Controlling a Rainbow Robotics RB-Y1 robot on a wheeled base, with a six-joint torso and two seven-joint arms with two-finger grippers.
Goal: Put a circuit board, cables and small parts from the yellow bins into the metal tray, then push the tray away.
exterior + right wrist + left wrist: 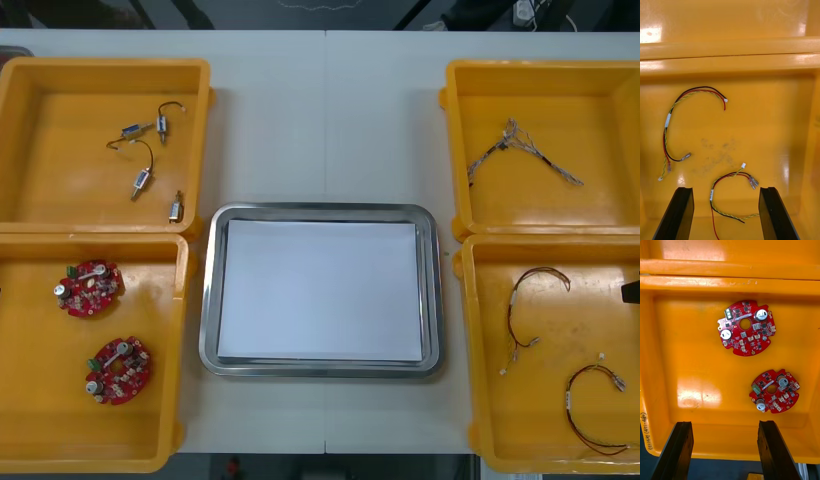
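Red circuit board lies in the yellow bin at the metal tray's 8 o'clock, just ahead of the left gripper's parted fingers. The right gripper, fingers also apart, hovers over a red and yellow cable at 4 o'clock.

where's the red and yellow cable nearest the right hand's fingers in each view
front view: cable at the near right yellow bin's near end.
right wrist view: cable just ahead of the open right hand.
left wrist view: left hand faces another yellow bin instead.
shared landmark: the second red and yellow cable beyond it.
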